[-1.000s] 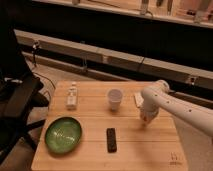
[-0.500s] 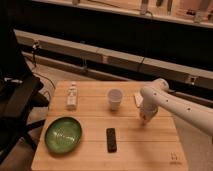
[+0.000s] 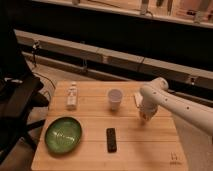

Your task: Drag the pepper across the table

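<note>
The light-wood table (image 3: 90, 157) has a small dark logo mark (image 3: 174, 159) at its near right corner. My white arm reaches in from the right, and my gripper (image 3: 145, 118) points down with its tip just above the tabletop on the right side, just right of a white cup (image 3: 115, 98). I cannot make out a pepper; whatever lies under the gripper tip is hidden by it. A small pale bottle-like object (image 3: 72, 96) lies at the far left of the table, well away from the gripper.
A green plate (image 3: 63, 134) sits at the near left. A flat black bar-shaped object (image 3: 111, 139) lies at the near middle. A black chair (image 3: 15, 100) stands left of the table. A dark wall with a ledge runs behind.
The arm and gripper have hardly moved, at most a slight shift to the left. The objects on the table are where they were.
</note>
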